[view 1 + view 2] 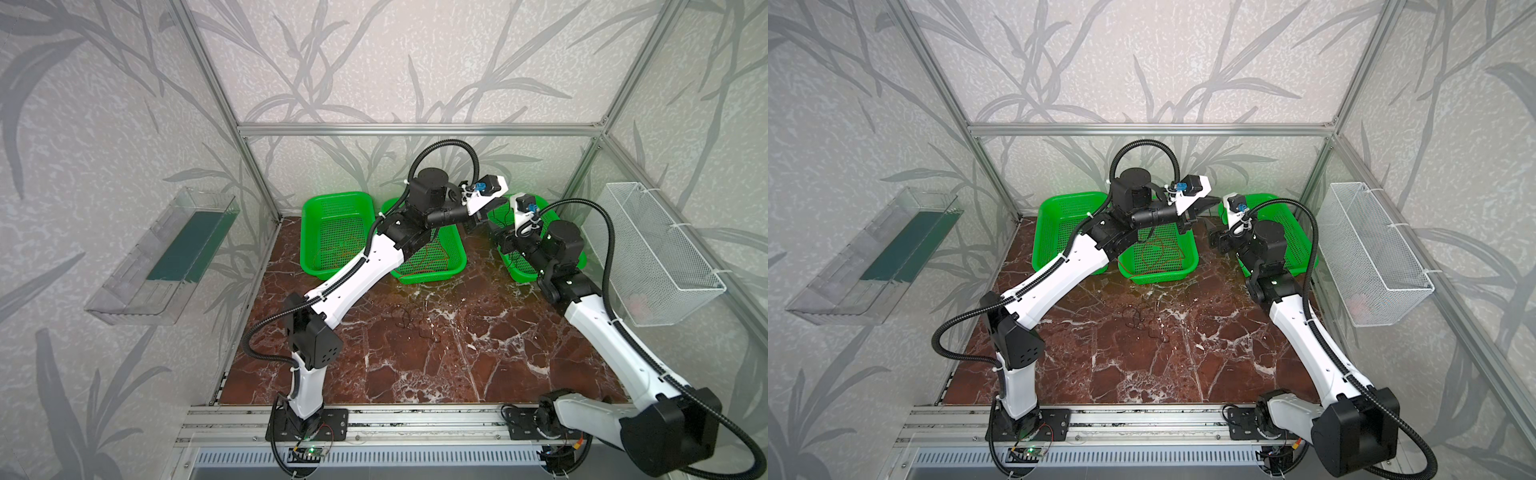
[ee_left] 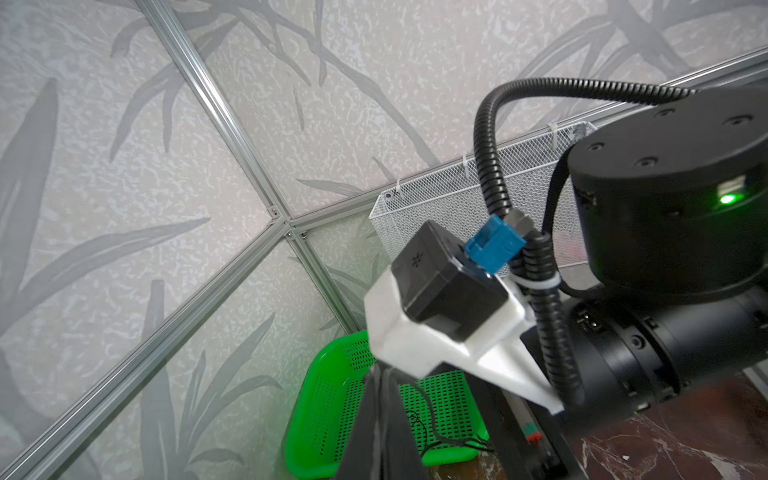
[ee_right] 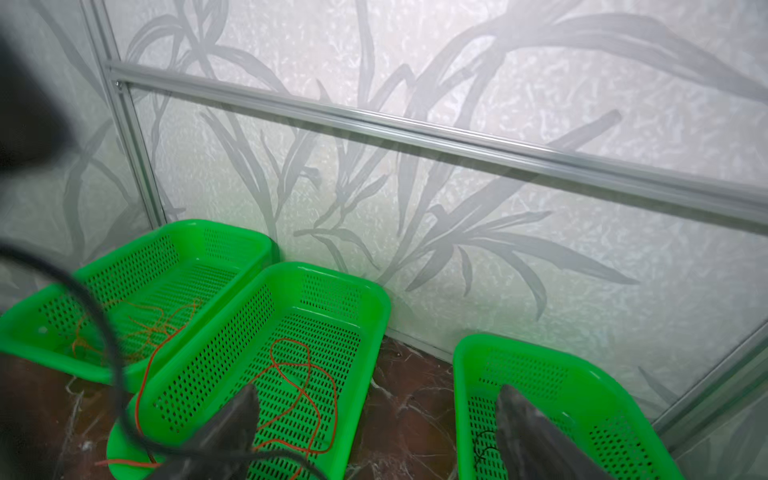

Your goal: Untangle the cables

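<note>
Since the cables point(image 1: 1144, 318) are hair-thin wires, they are judged near weightless, limp and liable to snag on each other and on basket perforations. Hold is best taken at a free end or an outer loop, pinched fully and drawn slowly.

Count: three green baskets point(image 1: 336, 195) along the back wall; two grippers; four cable groups.
- Orange strands point(image 3: 158, 324) lie in the left basket point(image 3: 216, 226).
- A red loop point(image 3: 305, 374) lies in the middle basket point(image 3: 332, 276).
- A black wire point(image 3: 484, 446) lies in the right basket point(image 3: 519, 349).
- A black tangle point(image 1: 413, 320) lies loose mid-tabletop point(image 1: 478, 353).

The strands within each group cannot be counted.

Left gripper point(image 2: 380, 386): closed, near the right basket. A black wire passes its tip; whether it is pinched cannot be told.

Right gripper point(image 3: 376, 390): jaws apart, empty, over the gap between the middle and right baskets.
</note>
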You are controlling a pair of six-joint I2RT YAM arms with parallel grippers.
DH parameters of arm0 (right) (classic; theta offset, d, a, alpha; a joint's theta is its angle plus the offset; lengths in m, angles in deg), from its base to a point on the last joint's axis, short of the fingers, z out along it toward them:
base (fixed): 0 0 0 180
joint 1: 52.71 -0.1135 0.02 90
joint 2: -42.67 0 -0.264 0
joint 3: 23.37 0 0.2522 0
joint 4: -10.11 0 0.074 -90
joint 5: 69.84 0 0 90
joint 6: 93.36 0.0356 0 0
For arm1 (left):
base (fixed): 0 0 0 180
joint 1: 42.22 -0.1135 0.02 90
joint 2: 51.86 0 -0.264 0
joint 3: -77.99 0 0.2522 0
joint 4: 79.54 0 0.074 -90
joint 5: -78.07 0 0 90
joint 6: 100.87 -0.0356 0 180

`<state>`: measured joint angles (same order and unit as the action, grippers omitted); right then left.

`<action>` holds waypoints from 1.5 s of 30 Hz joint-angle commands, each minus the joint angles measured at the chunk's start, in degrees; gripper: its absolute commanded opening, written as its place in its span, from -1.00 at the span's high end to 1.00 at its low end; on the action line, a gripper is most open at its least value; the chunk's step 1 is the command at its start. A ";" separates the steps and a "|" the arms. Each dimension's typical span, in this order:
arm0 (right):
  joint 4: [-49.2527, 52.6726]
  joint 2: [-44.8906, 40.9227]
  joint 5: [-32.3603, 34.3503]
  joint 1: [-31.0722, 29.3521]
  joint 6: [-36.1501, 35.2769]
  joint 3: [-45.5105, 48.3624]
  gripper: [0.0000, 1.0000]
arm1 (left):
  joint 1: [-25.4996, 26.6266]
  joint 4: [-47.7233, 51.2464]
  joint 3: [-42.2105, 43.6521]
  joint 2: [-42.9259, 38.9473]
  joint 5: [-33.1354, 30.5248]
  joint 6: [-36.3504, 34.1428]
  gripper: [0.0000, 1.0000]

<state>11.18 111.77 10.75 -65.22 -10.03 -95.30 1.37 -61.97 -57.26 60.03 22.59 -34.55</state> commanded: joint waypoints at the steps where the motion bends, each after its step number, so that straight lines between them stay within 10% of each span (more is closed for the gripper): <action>1: -6.03 1.34 -1.70 0.81 0.09 2.74 1.00 | 0.70 -3.09 -3.71 2.32 2.22 2.38 1.00; 4: -2.82 2.66 0.73 1.81 -2.18 1.01 1.00 | 0.19 -5.26 -2.62 3.16 1.56 4.98 0.69; 10: -1.84 6.95 7.99 6.79 -3.81 -2.40 1.00 | -1.15 -12.34 6.74 -1.00 -1.54 9.31 -0.98; 29: -12.97 29.96 27.19 12.37 -10.50 -11.50 1.00 | -5.91 1.67 61.14 -38.54 -14.10 1.82 -0.83; 45: -13.54 40.98 33.76 16.71 -10.48 -22.11 1.00 | -5.98 8.20 75.44 -45.81 -18.42 5.81 -0.62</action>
<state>-2.28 149.04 41.37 -50.42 -22.69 -116.61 -4.64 -55.74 17.66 14.50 4.82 -29.09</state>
